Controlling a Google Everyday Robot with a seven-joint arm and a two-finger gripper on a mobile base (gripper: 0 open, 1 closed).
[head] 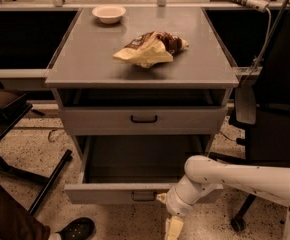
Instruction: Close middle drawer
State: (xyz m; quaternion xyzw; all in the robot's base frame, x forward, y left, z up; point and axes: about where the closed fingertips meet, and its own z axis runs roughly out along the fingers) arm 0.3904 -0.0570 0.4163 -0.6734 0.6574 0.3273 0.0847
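The middle drawer (110, 193) is pulled far out of the grey cabinet (144, 79). Its low flat front with a small dark centre pull (143, 197) faces me, and its inside looks empty. Above it the taller-fronted top drawer (185, 119) sits almost flush with its dark handle. My white arm (235, 176) reaches in from the right. My gripper (171, 219) hangs just in front of the middle drawer's front, slightly right of the pull and below it, near the floor. The lowest drawer is out of view.
A crumpled chip bag (150, 48) and a small white bowl (109, 13) lie on the cabinet top. A black office chair (275, 129) stands close on the right. A dark stand (15, 134) and a person's shoe (75, 229) are on the left.
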